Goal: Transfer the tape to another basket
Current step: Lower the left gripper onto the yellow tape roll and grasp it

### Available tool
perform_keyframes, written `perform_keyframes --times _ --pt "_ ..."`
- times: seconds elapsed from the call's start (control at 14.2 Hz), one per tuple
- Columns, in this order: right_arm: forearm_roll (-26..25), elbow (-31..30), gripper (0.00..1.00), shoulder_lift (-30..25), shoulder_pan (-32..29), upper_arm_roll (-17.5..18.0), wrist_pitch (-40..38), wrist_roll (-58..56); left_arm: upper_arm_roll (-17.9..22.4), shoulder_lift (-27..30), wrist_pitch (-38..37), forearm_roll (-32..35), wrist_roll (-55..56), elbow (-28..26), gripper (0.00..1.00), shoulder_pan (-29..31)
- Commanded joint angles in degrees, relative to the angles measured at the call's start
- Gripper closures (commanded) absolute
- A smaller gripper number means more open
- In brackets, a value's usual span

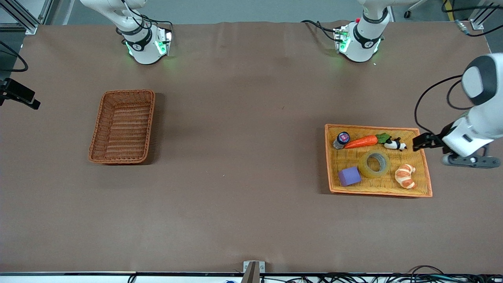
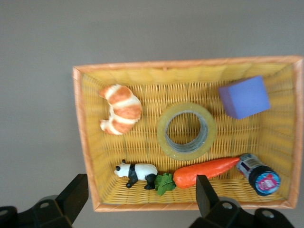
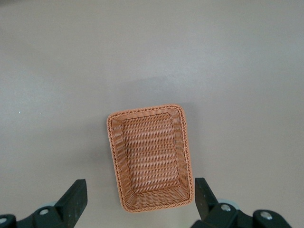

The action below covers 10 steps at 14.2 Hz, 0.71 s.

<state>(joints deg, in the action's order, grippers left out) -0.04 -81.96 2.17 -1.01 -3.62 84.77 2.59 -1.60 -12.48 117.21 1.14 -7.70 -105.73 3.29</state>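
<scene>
I see the tape lying flat just ahead of my left gripper's wide-open, empty jaws (right gripper waits, open, over the basket).

A robotics lab, set up for manipulation trials. Two white arm bases are bolted along one edge of a wide surface covered in plain brown sheeting, with aluminium framing at a corner, a black gripper finger at the side, and bundled cables trailing along the near edge.
</scene>
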Motion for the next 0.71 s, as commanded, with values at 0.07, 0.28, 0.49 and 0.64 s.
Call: perform_keyframes --times 0.07,0.28,0.49,0.64 --pt "1.27 -1.80 0.00 -1.55 -0.14 -0.16 0.66 -0.74 0.02 -3.33 7.04 -0.61 0.32 -4.03 0.00 -0.13" --pt "1.27 -1.80 0.00 -1.55 -0.14 -0.16 0.66 -0.74 -0.07 -5.80 13.02 -0.61 0.58 -7.90 0.01 -0.13" --pt "1.27 -1.80 0.00 -1.55 -0.22 -0.16 0.66 -0.74 -0.33 -7.03 21.89 -0.70 0.58 -12.64 0.16 -0.65" --pt "1.27 -1.80 0.00 -1.55 -0.22 -0.16 0.66 -0.74 -0.42 -8.96 24.99 -0.61 0.58 -13.28 0.25 -0.57"
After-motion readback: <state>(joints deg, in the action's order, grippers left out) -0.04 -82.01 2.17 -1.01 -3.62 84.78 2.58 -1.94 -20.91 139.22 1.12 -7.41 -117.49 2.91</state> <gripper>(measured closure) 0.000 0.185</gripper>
